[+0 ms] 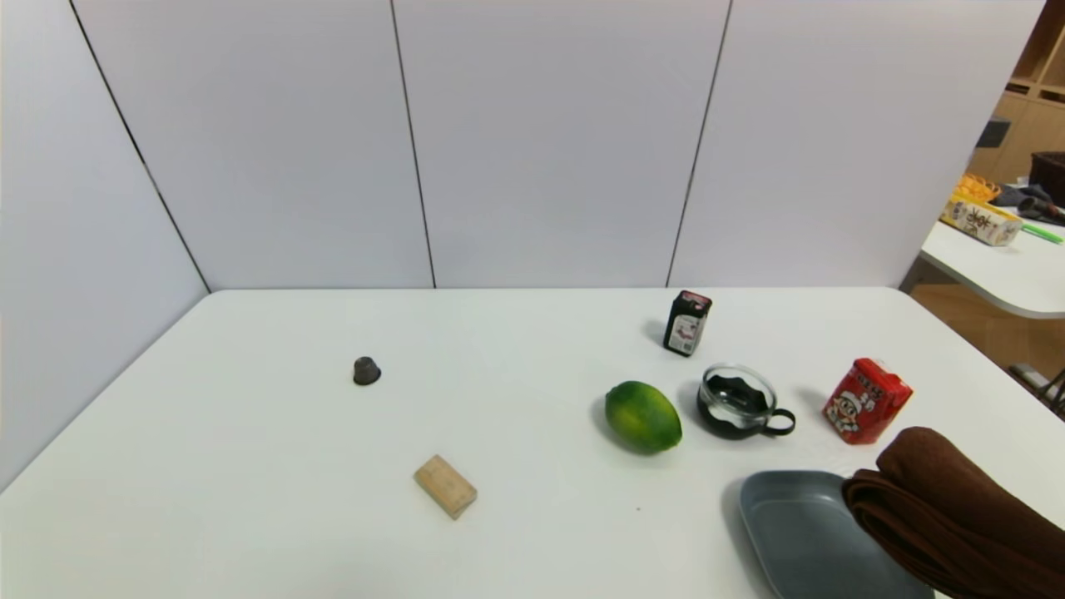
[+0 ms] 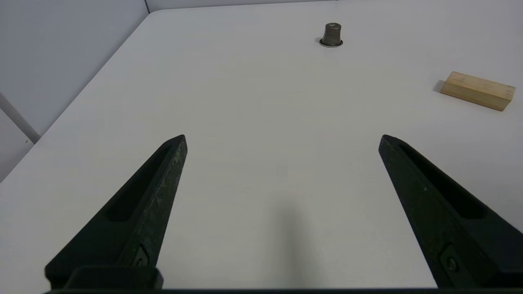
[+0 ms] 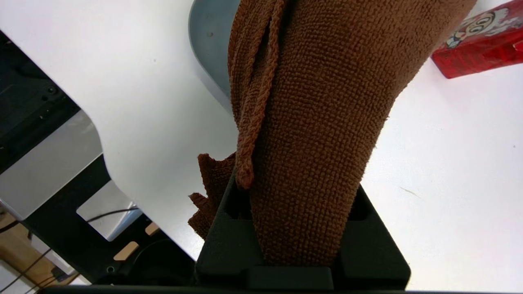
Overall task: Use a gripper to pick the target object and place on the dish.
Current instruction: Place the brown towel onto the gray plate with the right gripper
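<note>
Head view: high, looking forward and down across the table (image 1: 250, 466). Left wrist view: low over the table, facing forward; shares the wooden block (image 1: 445, 486) with it. Right wrist view: close on the towel (image 3: 318, 102), plate (image 3: 208, 36) at top.

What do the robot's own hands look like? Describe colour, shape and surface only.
The left hand has two matte black fingers, long tapering wedges with slotted recesses, a small screw near each base and faint scuffing. The right hand shows only a blocky black base with recessed finger pockets. No cables or markings show on either.
</note>
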Robot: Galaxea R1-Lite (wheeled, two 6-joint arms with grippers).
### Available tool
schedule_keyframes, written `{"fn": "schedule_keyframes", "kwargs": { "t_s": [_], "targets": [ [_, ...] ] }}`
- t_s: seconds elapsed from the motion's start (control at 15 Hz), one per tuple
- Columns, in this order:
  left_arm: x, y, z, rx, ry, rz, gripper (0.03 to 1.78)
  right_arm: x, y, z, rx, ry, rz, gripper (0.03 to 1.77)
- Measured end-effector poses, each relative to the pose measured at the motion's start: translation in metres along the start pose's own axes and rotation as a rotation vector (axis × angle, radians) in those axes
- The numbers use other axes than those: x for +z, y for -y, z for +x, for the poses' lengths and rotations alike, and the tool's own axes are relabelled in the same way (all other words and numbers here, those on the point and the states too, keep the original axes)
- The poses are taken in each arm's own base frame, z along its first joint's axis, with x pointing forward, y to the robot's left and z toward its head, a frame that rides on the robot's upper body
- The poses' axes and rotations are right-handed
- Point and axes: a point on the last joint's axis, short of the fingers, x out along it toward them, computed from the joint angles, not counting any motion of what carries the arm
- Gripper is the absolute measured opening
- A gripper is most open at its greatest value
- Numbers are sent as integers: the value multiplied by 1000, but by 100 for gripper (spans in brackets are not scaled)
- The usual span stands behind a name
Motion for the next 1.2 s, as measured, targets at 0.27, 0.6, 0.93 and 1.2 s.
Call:
{"fn": "schedule_keyframes", "kwargs": {
  "t_s": [0.27, 0.6, 0.93, 1.2],
  "targets": [
    [0, 0, 0, 0, 0, 0, 169, 12, 15, 20, 21, 7, -30, 38],
    [0, 0, 0, 0, 0, 0, 169, 25, 24, 45, 73, 6, -72, 38],
    [0, 0, 0, 0, 0, 0, 169, 24, 19, 61, 148, -45, -82, 38],
    [0, 0, 0, 0, 0, 0, 169, 27, 23, 72, 163, -62, -75, 38]
  ]
}}
